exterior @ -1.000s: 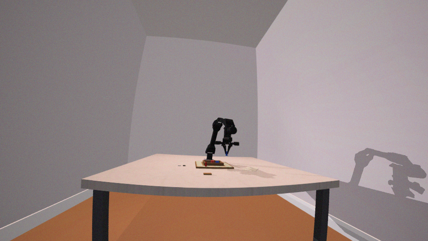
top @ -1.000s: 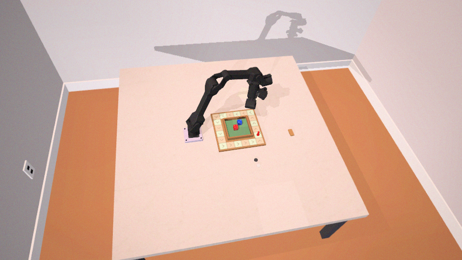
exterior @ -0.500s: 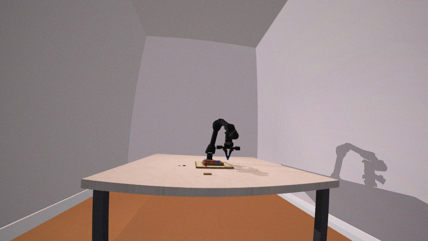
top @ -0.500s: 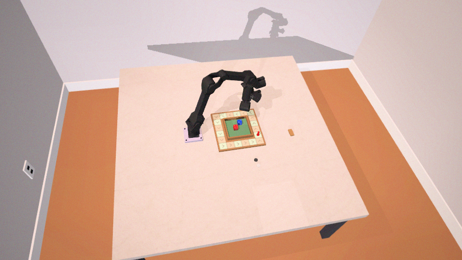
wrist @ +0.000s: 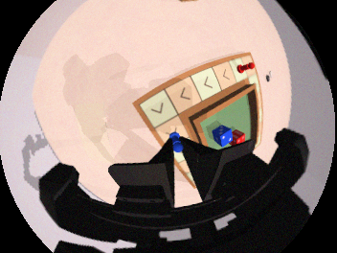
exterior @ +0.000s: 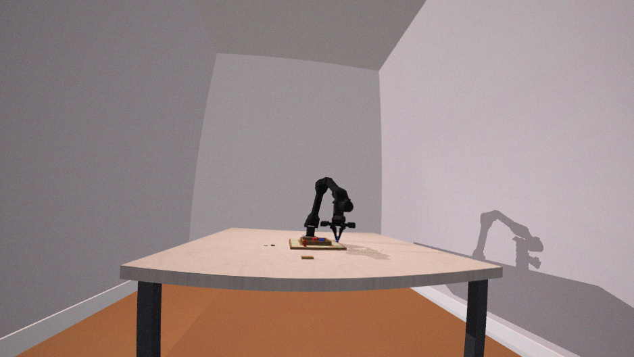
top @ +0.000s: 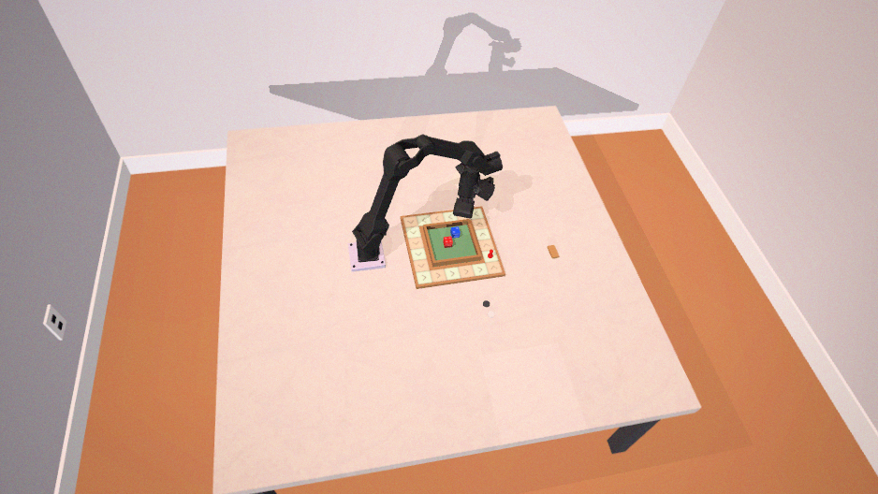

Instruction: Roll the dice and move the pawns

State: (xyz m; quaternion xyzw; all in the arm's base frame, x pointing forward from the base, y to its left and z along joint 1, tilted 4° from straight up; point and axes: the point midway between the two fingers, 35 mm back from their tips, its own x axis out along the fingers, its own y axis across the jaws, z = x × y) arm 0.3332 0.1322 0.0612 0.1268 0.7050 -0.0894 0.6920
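My gripper (wrist: 177, 144) (exterior: 337, 238) is shut on the blue pawn (wrist: 177, 139) and holds it low over the board's far row, near a corner. The gap below the pawn is hard to judge. The gripper hides part of that row in the top view. The red pawn (top: 490, 254) (exterior: 304, 243) (wrist: 245, 67) stands on the board's right column. The blue die (top: 455, 231) (wrist: 222, 136) and the red die (top: 447, 241) (wrist: 237, 138) lie close together in the tray (top: 458, 262). The red die's top appears to show several pips; the blue die's number is unclear.
The arrowed board (top: 452, 273) (wrist: 159, 109) surrounds the raised tray. An orange block (top: 552, 251) (exterior: 307, 257) lies right of the board. A black disc (top: 486, 303) (exterior: 272, 245) and a white disc (top: 490, 313) lie off its near side.
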